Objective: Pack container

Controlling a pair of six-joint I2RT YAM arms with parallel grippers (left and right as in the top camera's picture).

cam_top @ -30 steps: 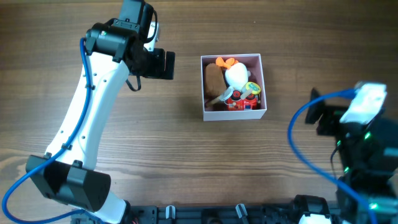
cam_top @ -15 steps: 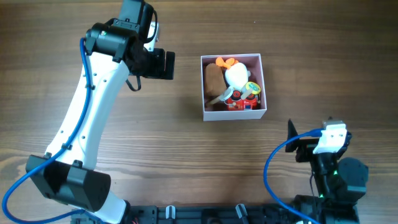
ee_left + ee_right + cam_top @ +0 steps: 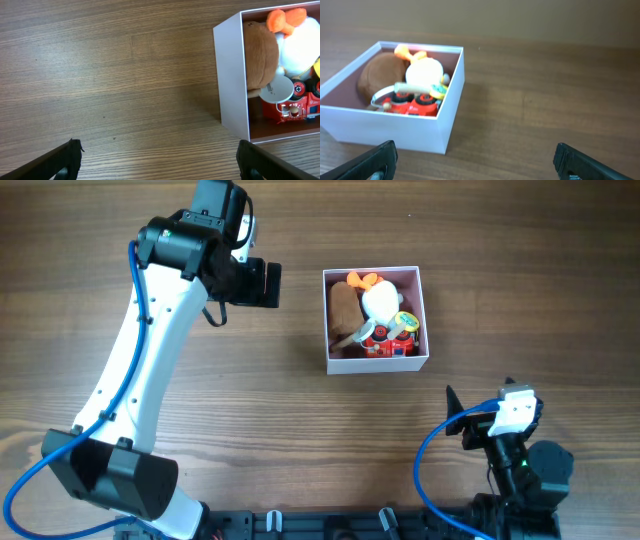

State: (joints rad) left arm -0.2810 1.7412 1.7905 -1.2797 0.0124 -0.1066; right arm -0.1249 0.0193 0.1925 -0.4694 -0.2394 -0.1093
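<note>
The container (image 3: 376, 362), a square white-walled box with a pink inside, sits on the table right of centre. It holds a brown plush (image 3: 344, 307), a white plush with orange parts (image 3: 378, 299) and a red toy (image 3: 388, 344). It also shows in the left wrist view (image 3: 231, 80) and the right wrist view (image 3: 390, 129). My left gripper (image 3: 264, 284) is open and empty, left of the container (image 3: 159, 159). My right gripper (image 3: 452, 418) is open and empty, low near the front right, apart from the container (image 3: 475, 159).
The wooden table (image 3: 300, 420) surrounds the container. The left arm (image 3: 150, 350) stretches from the front left up to the far left. The right arm's base (image 3: 525, 470) stands at the front right with a blue cable.
My right arm has drawn back and down toward the front and a little to the left. The left arm and the container have not moved.
</note>
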